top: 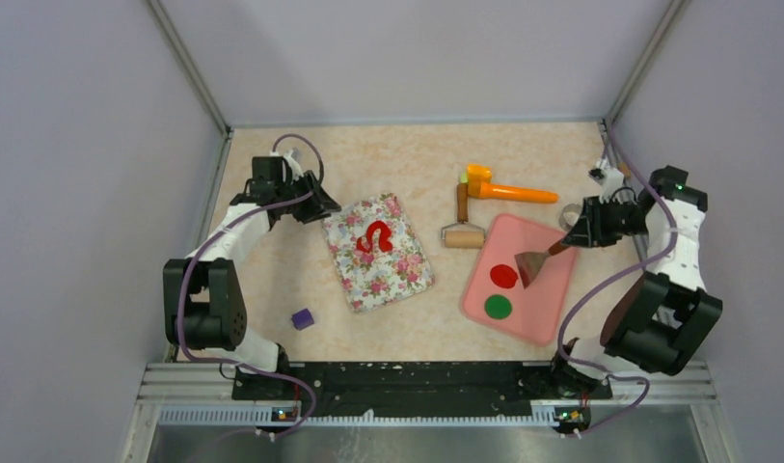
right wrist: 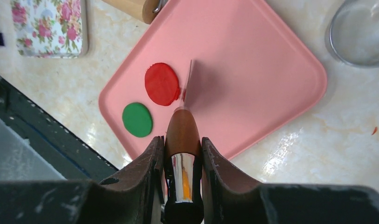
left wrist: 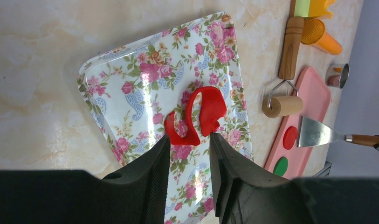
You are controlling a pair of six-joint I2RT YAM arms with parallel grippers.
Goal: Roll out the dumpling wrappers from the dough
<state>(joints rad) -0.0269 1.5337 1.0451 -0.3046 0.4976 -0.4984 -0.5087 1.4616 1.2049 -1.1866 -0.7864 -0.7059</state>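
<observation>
While you are reading this view, note that the red wrapper [right wrist: 162,84] is lying flat on the pink tray [right wrist: 262,70], with the green wrapper [right wrist: 137,120] just beside it, apart from it and nearer the tray's corner. The right pincer [right wrist: 182,144] is clamping the wooden handle of the spatula [right wrist: 180,133], whose blade is standing edge-on just beside the red wrapper's rim. The left pincer [left wrist: 189,140] is hanging with its jaws apart and nothing between them over the floral tray [left wrist: 131,107], where the ragged red leftover strip [left wrist: 208,109] is curling.

You should judge each wrapper light, thin, soft and easily creased or torn. Pinching the rim would likely deform it, so you are better off sliding the blade flat beneath it and lifting from below.

Count:
- two wrappers, one red and one green
- one leftover strip
- two trays
- one spatula
- one rolling pin [left wrist: 283,105]
- one metal ring cutter [left wrist: 337,75]
- one orange tool [top: 508,190]
- one purple cube [top: 303,318], sitting on the tabletop [top: 397,154]
</observation>
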